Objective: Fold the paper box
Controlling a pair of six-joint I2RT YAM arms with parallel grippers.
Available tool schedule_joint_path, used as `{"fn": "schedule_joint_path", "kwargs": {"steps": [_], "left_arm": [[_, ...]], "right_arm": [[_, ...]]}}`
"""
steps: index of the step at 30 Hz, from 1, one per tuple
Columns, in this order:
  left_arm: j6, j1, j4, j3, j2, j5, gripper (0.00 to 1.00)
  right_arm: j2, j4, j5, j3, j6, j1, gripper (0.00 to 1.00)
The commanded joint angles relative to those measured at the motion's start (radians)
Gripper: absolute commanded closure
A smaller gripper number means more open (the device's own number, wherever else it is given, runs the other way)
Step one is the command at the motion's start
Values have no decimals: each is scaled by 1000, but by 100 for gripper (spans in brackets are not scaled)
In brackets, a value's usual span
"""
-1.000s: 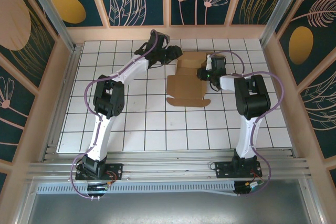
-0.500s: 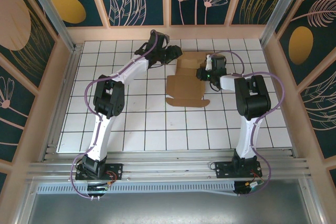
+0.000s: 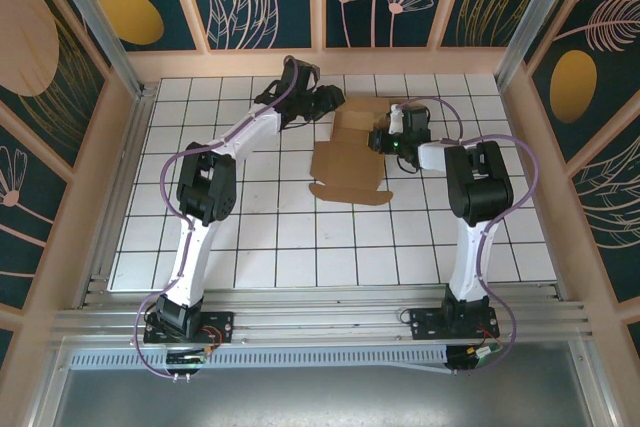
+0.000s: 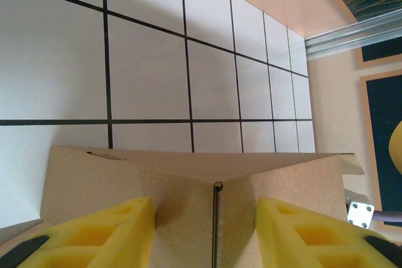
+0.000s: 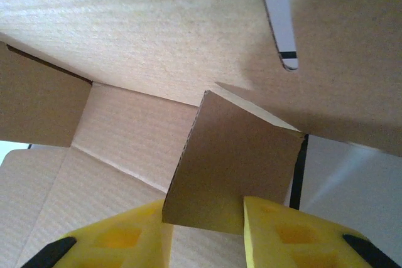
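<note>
The paper box [image 3: 345,162] is a brown cardboard sheet, partly folded, lying at the back middle of the grid table. Its far walls stand up and its near panel lies flat. My left gripper [image 3: 328,105] is at the box's far left corner. In the left wrist view it [image 4: 204,208] is open, its yellow fingers [image 4: 119,224] spread over a cardboard wall [image 4: 188,180] with a slit. My right gripper [image 3: 383,137] is at the box's right side. In the right wrist view a raised flap [image 5: 235,167] fills the gap between its [image 5: 204,218] fingers and touches both.
White grid table [image 3: 250,237] lies inside a wooden enclosure; the back wall [image 3: 320,62] is close behind both grippers. An aluminium post [image 4: 339,36] stands at the back corner. Free tiles lie in front of the box, towards the arm bases.
The box's flat near panel has slid a little to the left and turned slightly. Both grippers stay at the box's far end, the right one shifted slightly left.
</note>
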Motion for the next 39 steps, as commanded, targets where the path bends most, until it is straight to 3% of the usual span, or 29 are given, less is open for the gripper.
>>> {"fn": "schedule_joint_path", "kwargs": {"steps": [1,8,13,25,39], "left_arm": [[-13,-40,-82,-19,56,74,54],[-14,-40,-83,-21,55,69,54],[-14,-40,-83,-19,56,70,54],[-10,-32,-103,-17,61,19,53],[-12,-27,-101,-14,61,33,52]], "right_arm": [[22,71,-158,7,46,26,65],[94,-58,-110,79,63,19,58],[93,-35,-111,54,93,18,58],[-173,100,-140,-105,217,-81,55],[-460,5,-54,-229,70,-109,51]]}}
